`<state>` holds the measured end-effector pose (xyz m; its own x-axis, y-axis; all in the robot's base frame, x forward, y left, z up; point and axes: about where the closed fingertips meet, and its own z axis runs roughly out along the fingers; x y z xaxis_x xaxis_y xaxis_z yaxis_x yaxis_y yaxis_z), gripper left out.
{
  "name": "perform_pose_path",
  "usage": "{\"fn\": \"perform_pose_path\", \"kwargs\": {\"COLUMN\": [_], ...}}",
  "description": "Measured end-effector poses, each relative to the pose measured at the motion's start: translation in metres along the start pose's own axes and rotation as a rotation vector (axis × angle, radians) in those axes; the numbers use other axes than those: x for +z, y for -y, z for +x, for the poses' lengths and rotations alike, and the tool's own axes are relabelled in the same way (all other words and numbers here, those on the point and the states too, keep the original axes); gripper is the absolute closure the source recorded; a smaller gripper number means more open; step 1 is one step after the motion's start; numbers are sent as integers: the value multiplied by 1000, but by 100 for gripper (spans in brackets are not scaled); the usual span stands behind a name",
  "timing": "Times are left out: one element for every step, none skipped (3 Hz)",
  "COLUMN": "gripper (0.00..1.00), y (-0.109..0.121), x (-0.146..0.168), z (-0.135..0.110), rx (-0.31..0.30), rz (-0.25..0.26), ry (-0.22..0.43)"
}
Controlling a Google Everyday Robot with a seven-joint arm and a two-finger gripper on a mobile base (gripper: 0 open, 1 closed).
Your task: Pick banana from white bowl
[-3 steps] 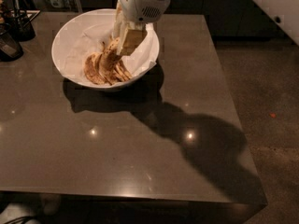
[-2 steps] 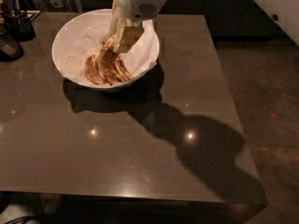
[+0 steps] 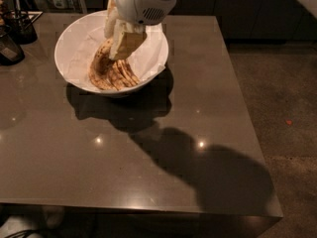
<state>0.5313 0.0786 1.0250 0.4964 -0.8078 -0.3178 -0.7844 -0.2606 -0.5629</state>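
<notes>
Gripper (image 3: 121, 51): one, upper centre, lowered into the white bowl (image 3: 69, 41); closed on a banana.
Banana (image 3: 101, 59): one, in bowl, held by gripper.
Bunch (image 3: 121, 76): one, in bowl.

1. The pincer (image 3: 120, 51) now hangs a little farther toward 9 o'clock than a second ago, over the middle of the white bowl (image 3: 63, 58).
2. The white wrist housing (image 3: 143, 4) above it shifts the same way and covers more of the bowl's 12 o'clock rim.
</notes>
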Motion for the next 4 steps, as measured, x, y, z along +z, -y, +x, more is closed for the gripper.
{"fn": "perform_pose_path", "kwargs": {"gripper": [100,100,100,100], "y": [-1,-10,-23,-49], "x": [0,-7,-18,-44], "z": [-1,-17,-43,-86], "rx": [0,1,2,13], "rz": [1,10,41,91], "ry": [2,12,23,25]}}
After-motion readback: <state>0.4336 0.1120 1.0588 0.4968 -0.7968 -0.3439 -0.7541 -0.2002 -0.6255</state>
